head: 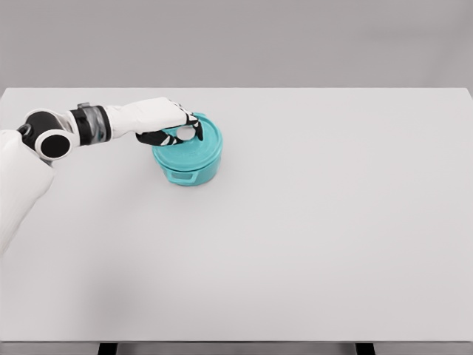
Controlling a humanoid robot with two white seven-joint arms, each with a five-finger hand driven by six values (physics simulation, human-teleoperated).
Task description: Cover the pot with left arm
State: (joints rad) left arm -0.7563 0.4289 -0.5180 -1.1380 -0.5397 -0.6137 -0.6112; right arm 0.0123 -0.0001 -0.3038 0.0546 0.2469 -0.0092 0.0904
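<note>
- The left arm (44, 140) comes in from the left edge and reaches across the white table (310, 237) toward the table's left-rear part.
- The left hand (166, 122) is over the far-left side of the teal lid (196, 144), fingers (177, 135) curled around the pale knob (185, 133); it looks clenched on the knob, grasping the lid.
- The lid lies on top of the teal pot (188, 171), roughly level and centred as far as this view shows; whether it is fully seated on the rim I cannot tell.
- The pot stands left of the table's middle, with a small handle (181, 177) on its near side.
- Judged step: the final placing, with the lid set down or nearly so.
- The next move probably calls for loosening the fingers and lifting the hand straight up, so the lid is not dragged off.
- The right arm is not visible.
</note>
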